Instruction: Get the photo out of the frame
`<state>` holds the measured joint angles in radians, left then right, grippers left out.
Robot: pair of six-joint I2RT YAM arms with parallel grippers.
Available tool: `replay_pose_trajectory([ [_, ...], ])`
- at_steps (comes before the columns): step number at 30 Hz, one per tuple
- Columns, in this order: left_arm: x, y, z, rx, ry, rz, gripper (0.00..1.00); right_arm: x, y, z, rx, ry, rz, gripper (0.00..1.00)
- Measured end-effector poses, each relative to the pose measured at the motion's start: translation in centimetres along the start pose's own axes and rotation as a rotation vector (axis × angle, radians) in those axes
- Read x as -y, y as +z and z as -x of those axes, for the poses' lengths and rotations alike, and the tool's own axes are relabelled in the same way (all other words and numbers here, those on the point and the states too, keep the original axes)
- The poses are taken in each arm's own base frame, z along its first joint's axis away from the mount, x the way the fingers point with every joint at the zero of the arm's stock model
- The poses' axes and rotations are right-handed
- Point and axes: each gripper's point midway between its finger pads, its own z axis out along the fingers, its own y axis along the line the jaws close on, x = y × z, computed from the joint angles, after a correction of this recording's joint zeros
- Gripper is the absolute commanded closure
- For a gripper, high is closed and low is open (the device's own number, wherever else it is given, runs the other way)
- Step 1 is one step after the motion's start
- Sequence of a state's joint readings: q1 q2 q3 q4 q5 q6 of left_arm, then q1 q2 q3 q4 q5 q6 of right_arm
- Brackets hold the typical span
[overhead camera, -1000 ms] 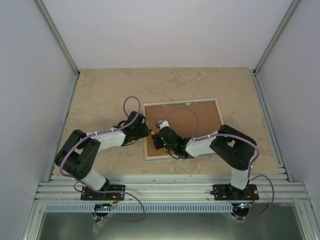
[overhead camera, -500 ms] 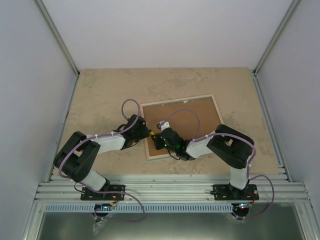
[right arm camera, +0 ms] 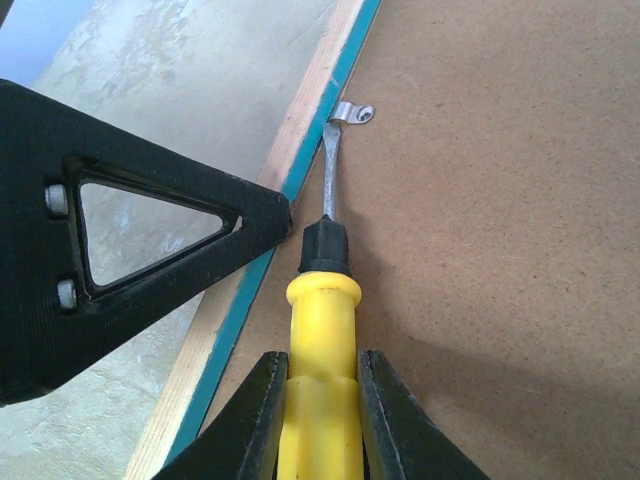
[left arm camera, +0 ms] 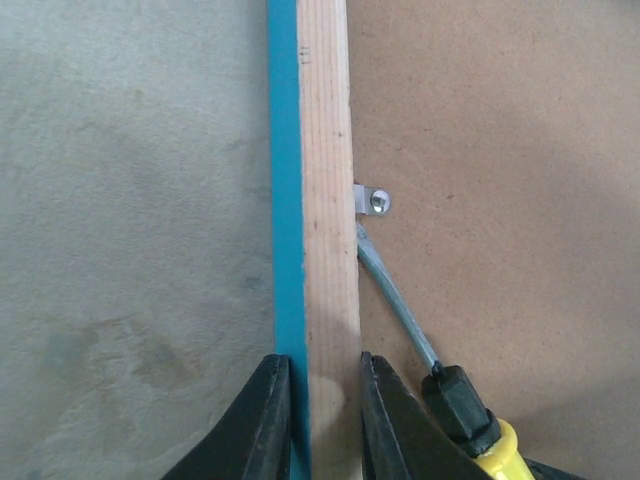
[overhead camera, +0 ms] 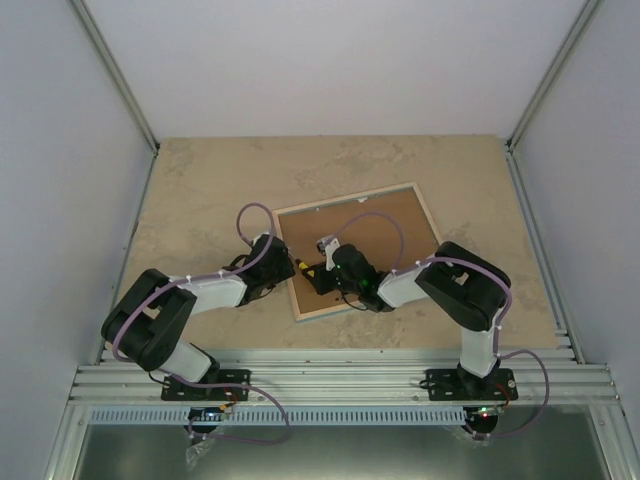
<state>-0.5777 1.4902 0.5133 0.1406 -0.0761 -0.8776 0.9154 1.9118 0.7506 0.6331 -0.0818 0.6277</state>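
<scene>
Prying a backing tab, frame face down on the tabletop [overhead camera: 200,180]

The frame [overhead camera: 345,197] lay back-up at mid-tabletop, skewed, and the photo was out of sight, presumably under the brown backing [right arm camera: 480,200]. The left claw [left arm camera: 322,400] was clamped across the frame's 9 o'clock rail. The right claw [right arm camera: 322,400] was clamped on a yellow-handled screwdriver [right arm camera: 320,330], whose blade reached toward 9 o'clock to meet the metal tab [right arm camera: 350,113]. To do this step well, the blade should probably stay low against the backing and lever or swing the tab off the board. The left claw would brace the rail so the frame cannot slide. A slip could gouge the backing. Counted: one frame, one backing, one screwdriver, one tab in view, two claws, no photo showing.
</scene>
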Motion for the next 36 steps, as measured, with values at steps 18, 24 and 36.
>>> replay_pose_trajectory([
  [18,-0.5,-1.0,-0.9,-0.028,0.029,0.085,1.0,-0.3,-1.0,0.0,-0.113,-0.05,0.019,1.0],
  [24,0.4,-1.4,-2.4,-0.105,0.1,0.08,1.0,0.2,-3.2,-0.6,-0.126,-0.059,-0.016,1.0],
  [36,0.6,-1.5,-2.9,-0.134,0.129,0.08,1.0,1.0,-4.5,0.3,-0.049,-0.034,-0.099,1.0],
])
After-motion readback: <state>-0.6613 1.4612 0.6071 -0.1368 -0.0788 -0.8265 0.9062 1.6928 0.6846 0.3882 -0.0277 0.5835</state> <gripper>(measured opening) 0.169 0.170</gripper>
